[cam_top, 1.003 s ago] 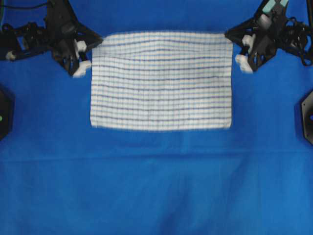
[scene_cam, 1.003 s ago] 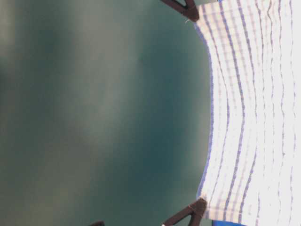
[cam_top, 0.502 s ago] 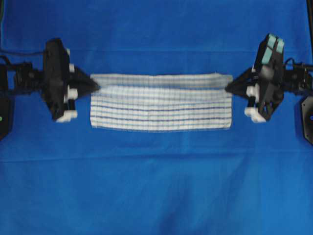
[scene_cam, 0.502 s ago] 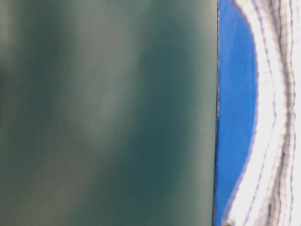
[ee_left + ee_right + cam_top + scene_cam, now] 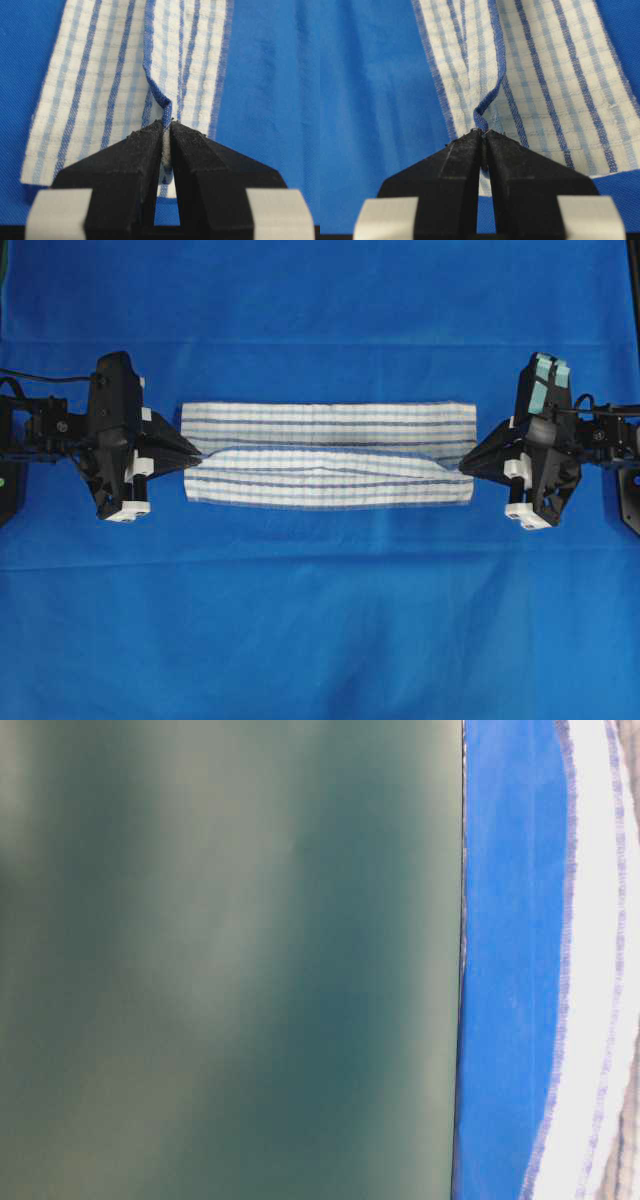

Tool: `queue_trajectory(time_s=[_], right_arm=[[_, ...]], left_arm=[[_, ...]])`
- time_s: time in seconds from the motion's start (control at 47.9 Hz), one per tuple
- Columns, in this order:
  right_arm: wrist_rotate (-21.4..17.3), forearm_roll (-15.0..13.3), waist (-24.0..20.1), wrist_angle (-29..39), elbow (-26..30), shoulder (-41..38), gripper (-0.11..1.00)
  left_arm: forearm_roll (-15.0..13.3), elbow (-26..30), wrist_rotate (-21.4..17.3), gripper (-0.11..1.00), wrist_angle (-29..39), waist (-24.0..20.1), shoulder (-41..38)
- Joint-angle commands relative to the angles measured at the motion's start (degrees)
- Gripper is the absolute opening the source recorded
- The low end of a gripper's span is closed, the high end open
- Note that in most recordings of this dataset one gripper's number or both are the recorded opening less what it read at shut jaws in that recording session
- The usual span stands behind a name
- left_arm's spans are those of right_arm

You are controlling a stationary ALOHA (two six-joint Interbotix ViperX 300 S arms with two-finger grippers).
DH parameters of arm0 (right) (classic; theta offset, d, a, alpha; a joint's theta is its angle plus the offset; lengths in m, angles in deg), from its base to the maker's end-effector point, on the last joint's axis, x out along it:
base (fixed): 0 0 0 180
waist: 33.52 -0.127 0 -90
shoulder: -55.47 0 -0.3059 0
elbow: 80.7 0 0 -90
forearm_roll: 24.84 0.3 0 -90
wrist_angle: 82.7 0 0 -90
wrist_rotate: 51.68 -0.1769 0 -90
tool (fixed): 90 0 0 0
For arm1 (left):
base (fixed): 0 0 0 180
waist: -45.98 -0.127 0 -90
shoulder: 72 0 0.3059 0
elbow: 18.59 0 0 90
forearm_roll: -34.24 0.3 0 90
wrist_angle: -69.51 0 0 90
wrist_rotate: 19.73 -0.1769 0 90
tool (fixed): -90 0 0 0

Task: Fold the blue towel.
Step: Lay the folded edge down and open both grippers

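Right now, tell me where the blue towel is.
In the overhead view the blue towel lies folded in a long band at the middle of the solid-blue cloth, its ends pinched by the left claw and the right claw.

Black arms w/ white blocks, black end effector (image 5: 197, 456) fingers.

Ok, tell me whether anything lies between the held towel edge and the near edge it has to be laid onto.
Nothing visible does. The left gripper and right gripper each pinch a corner of the blue towel, and only the towel's own lower layer lies between the carried edge and the near edge, on the plain blue cloth.
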Motion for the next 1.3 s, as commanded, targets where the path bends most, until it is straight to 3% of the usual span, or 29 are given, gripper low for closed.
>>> queue_trajectory(time_s=[0.0, 0.313, 0.481, 0.543, 0.69, 0.94, 1.275], right_arm=[[-0.18, 0.35, -0.44, -0.18, 0.44, 0.09, 0.06], [-1.58, 0.62, -1.14, -0.18, 1.23, -2.81, 0.10], [-1.76, 0.53, -2.11, -0.18, 1.58, -2.90, 0.56], [-1.58, 0.35, -2.02, -0.18, 1.58, -2.64, 0.66], [-1.49, -0.35, 0.18, -0.18, 1.58, -1.49, 0.60], [-0.97, -2.64, 8.44, 0.26, 1.67, -1.23, 0.61], [-0.88, -4.83, 14.77, 0.18, 1.76, -2.72, 0.61]], left_arm=[[-0.09, 0.26, 0.35, 0.07, -0.18, 0.26, 0.26], [-0.09, 0.18, 0.44, 0.41, -0.18, 0.26, 0.18], [-0.09, 0.44, 0.18, 0.45, -0.18, 0.18, 0.44], [-0.09, 0.53, -0.26, 0.45, -0.18, 0.26, 0.62], [-0.09, 1.23, -0.79, 0.45, -0.18, -0.70, 0.62], [-0.09, 1.76, -0.97, 0.48, -0.18, -4.83, 1.23], [-0.09, 2.11, -0.97, 0.56, -0.53, -8.35, -0.79]])
